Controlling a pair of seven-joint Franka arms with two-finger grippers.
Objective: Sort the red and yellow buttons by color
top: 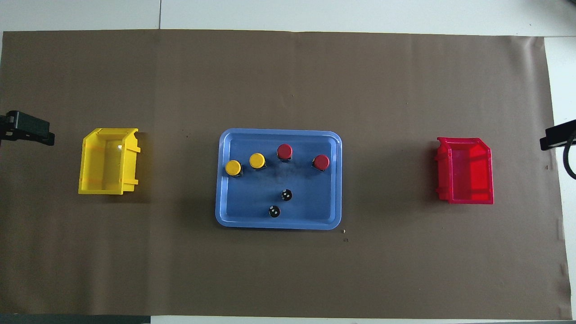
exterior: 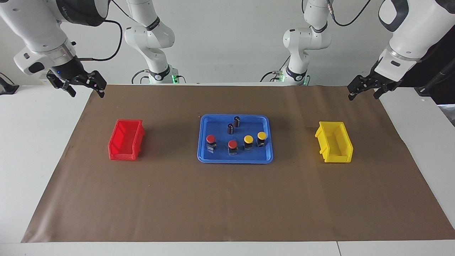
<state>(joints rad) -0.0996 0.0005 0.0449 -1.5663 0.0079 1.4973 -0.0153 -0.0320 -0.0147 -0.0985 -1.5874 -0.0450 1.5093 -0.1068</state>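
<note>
Two red buttons [exterior: 211,139] [exterior: 232,144] and two yellow buttons [exterior: 248,139] [exterior: 262,135] stand upright in a row on the blue tray [exterior: 213,122]. They also show in the overhead view: the red ones [top: 284,151] [top: 321,162] and the yellow ones [top: 257,160] [top: 233,167]. My right gripper [exterior: 85,87] is open and empty, up in the air over the brown paper's edge at the right arm's end. My left gripper [exterior: 364,90] is open and empty, over the paper's edge at the left arm's end. Both are well clear of the tray.
Two dark capless cylinders [exterior: 237,121] [exterior: 230,128] stand on the tray, nearer to the robots than the buttons. An empty red bin [exterior: 126,139] sits toward the right arm's end. An empty yellow bin [exterior: 334,142] sits toward the left arm's end. Brown paper [exterior: 227,199] covers the table.
</note>
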